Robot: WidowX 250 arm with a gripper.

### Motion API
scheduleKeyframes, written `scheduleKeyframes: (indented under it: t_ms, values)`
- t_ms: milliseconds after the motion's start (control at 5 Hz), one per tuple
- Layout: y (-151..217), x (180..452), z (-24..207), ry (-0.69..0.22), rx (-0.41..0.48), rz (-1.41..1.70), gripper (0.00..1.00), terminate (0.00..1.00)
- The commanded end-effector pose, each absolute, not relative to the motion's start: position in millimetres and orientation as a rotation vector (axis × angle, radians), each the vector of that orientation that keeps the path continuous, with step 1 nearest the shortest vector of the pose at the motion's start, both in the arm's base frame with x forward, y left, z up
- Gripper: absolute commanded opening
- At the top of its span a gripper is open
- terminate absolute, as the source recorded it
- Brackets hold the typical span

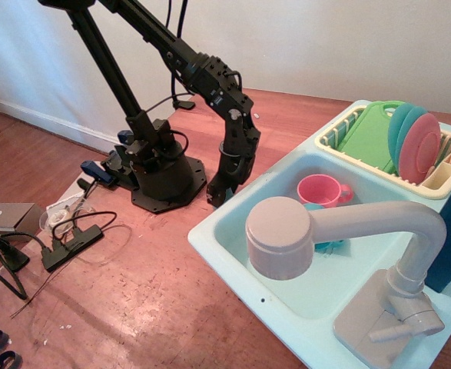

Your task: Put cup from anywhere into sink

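Pale aqua plastic forms the sink (210,234), a wide rectangular basin set on the reddish wooden desk (133,307), with a large beige-grey faucet (340,238) arched over its near side. A pink cup (323,190) with a handle is seen standing inside the basin, and a cream dish rack (340,131) with a green board (371,134) and plates (416,142) is fitted at the far corner.

The gripper (220,190) is lowered to the desk just beside the sink's left edge, outside the basin. The cup, the small light-blue tumbler, cannot be made out clearly; it is judged to be hidden behind or between the black fingers, since that spot on the desk is covered by them. Whether the fingers are clamped on it or parted cannot be told from this view.

The steep downward pose of the arm (202,73) is read as a reach for a low, upright thing. The grasp stage is judged to be in hand, with the lift over the rim and the release not yet done. The rim close by is a likely snag.
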State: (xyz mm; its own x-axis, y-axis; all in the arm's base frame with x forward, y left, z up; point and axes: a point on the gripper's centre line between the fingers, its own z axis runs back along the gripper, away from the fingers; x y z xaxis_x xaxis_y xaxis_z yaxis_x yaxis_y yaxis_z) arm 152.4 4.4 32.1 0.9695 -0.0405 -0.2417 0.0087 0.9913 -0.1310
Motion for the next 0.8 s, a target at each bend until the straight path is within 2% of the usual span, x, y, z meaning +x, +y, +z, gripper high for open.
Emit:
scheduleKeyframes:
  t_ms: [0,200,400,600]
  values:
    - [15.9,162.7,61.9,0.194,-0.080,-0.071,0.00,0.00]
    - [39.4,169.7,109.3,0.201,-0.002,-0.091,0.00,0.00]
    - [59.6,188.2,157.3,0.167,0.073,-0.117,0.00,0.00]
    - [62.8,221.5,169.3,0.083,0.103,-0.170,0.00,0.00]
